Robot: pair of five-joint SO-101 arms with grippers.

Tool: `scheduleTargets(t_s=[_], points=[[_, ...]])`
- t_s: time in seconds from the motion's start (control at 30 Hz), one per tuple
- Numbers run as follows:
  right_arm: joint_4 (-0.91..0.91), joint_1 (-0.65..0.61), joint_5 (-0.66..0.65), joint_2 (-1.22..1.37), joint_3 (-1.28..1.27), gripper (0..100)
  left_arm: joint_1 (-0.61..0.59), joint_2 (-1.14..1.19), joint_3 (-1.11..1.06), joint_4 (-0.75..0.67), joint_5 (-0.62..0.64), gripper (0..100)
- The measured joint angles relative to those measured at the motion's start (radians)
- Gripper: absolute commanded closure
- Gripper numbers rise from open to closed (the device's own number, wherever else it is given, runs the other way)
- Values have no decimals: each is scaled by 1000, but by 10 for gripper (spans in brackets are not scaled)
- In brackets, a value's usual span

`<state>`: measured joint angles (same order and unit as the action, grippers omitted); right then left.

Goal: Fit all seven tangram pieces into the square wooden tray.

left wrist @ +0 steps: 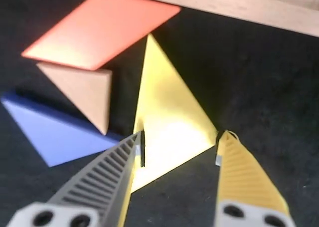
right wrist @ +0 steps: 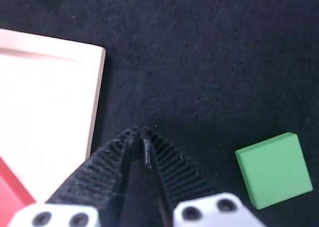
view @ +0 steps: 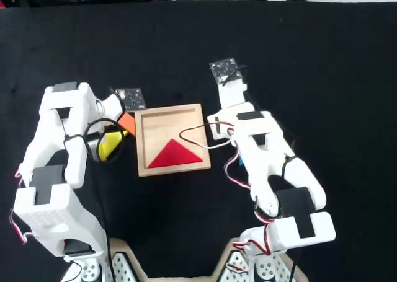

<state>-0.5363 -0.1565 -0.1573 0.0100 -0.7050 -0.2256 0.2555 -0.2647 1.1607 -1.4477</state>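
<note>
The square wooden tray (view: 169, 110) is set at the middle of the table (view: 310, 59), with a red triangle (view: 173, 155) laid inside against its near rim. The left arm (view: 62, 145) is folded forward and bent inward, so that the left gripper (left wrist: 177, 147) is held low just off the tray's left rim. Its fingers (left wrist: 124, 167) are spread wide on either side of the broad end of a yellow triangle (left wrist: 169, 112), which lies flat on the table. Close beside it an orange parallelogram (left wrist: 99, 30), a tan triangle (left wrist: 82, 90) and a blue triangle (left wrist: 50, 132) are seen. The right arm (view: 273, 164) is stretched forward along the tray's right rim. The right gripper (right wrist: 139, 132) is pointed down at the table just off that rim, its fingers pressed together on nothing. A green square (right wrist: 274, 169) lies near it.
</note>
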Motion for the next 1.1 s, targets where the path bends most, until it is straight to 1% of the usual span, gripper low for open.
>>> scheduleTargets(t_s=[0.13, 0.27, 0.4, 0.8, 1.1], points=[[0, 0, 0, 0, 0, 986, 0, 38, 32, 12, 0, 742], [0, 0, 0, 0, 0, 986, 0, 72, 87, 57, 0, 738], [0, 0, -6, 0, 0, 986, -5, 94, 143, 75, 0, 642], [0, 0, -6, 0, 0, 986, -6, 100, 157, 78, 0, 641], [0, 0, -6, 0, 0, 986, -18, 238, 244, 83, -9, 641]])
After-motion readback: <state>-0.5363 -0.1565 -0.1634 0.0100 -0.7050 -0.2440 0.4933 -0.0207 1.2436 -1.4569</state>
